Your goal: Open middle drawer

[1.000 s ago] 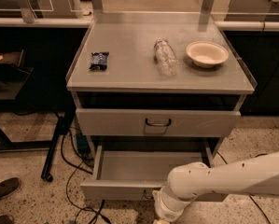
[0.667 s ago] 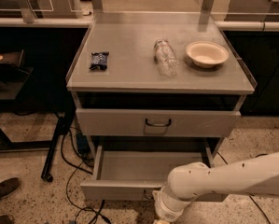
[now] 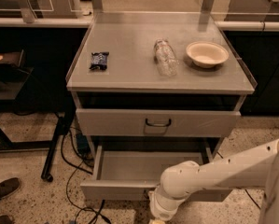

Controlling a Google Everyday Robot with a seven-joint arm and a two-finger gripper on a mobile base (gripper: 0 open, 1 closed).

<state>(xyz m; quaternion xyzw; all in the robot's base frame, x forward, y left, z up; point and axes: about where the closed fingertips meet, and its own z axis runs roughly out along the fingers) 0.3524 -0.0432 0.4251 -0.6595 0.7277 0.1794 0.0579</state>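
Camera view shows the wide shallow grey metal middle drawer (image 3: 115, 189) standing well open, just above the tool (image 3: 155, 218) at the bottom edge; you cannot tell whether it grips anything. Overpull, and the drawer could hit its stop, jolting the grey table (image 3: 129, 73) behind.

a clear plastic bottle (image 3: 165, 57) is lying on its side on the grey cabinet top (image 3: 129, 76), and i'm placing everything else from it. a pale bowl (image 3: 207, 54) is sitting upright just right of the bottle, not touching it. a dark snack packet (image 3: 99, 60) is lying flat well to its left. far below the bottle, the lowest drawer (image 3: 125, 166) is standing pulled out. black cables (image 3: 69, 164) are trailing over the speckled floor down and left of the bottle, with a brown shoe (image 3: 3, 189) showing even further left. my gripper (image 3: 156, 218) is hanging at the bottom edge of view, straight below the bottle.
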